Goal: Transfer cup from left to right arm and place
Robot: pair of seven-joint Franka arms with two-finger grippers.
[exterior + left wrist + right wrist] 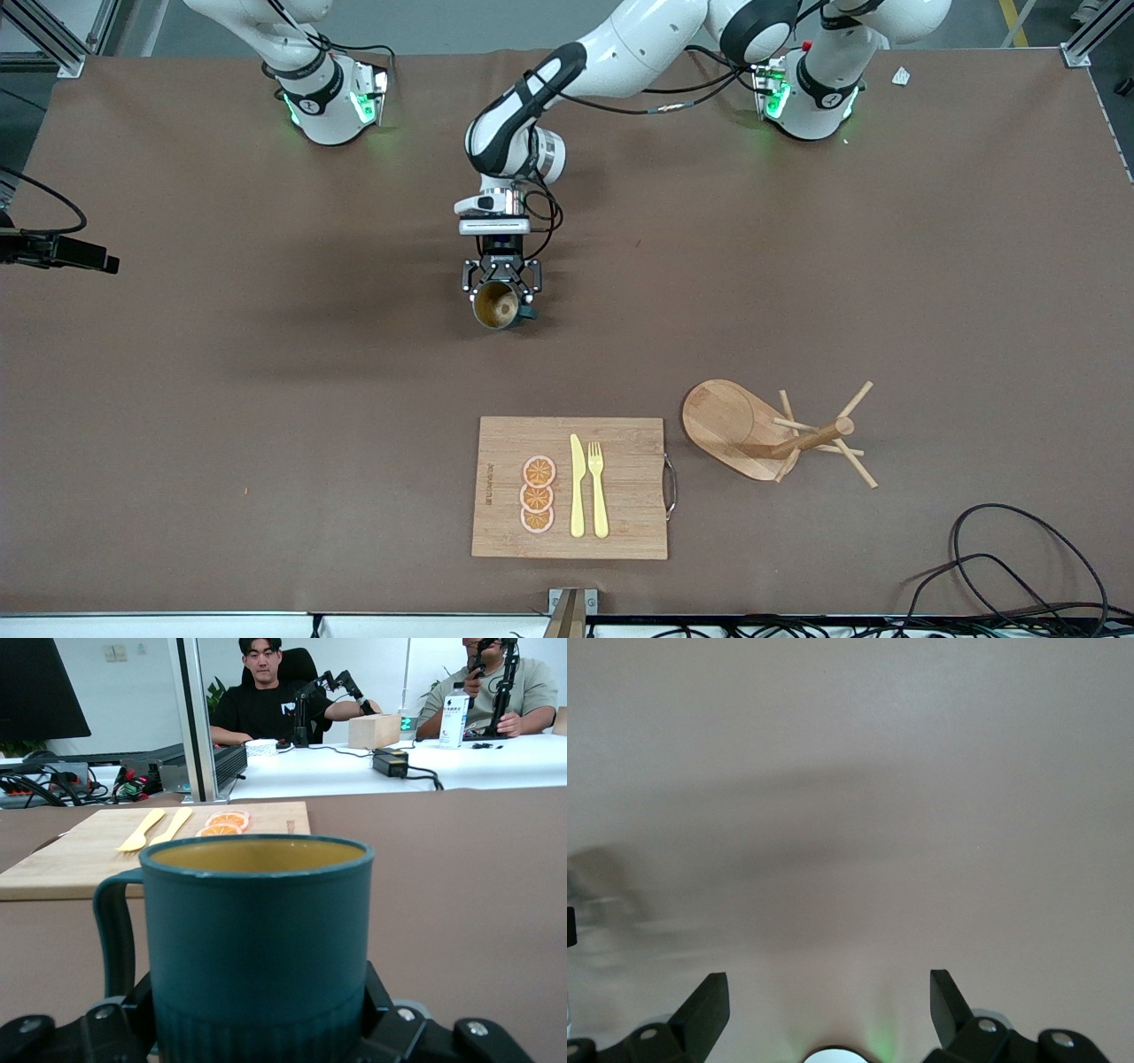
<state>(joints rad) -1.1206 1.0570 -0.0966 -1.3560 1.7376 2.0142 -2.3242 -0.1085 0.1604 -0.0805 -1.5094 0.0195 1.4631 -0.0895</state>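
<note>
The cup [496, 307], a dark teal mug with a tan-yellow inside, is held over the middle of the table with its mouth showing to the front camera. My left gripper [500, 285] is shut on its ribbed lower part. The cup [257, 930] fills the left wrist view, handle [112, 930] to one side, with the left gripper [261, 1032] clamped round its base. In the right wrist view my right gripper [828, 988] is open over bare table, nothing between its fingers. The right arm's hand is partly in the front view, at its left edge.
A wooden board [620, 523] with three orange slices [538, 494], a yellow knife [577, 487] and fork [599, 489] lies nearer the front camera. Beside it, toward the left arm's end, a wooden mug tree [771, 430] lies tipped over. Cables [1019, 567] lie at the corner.
</note>
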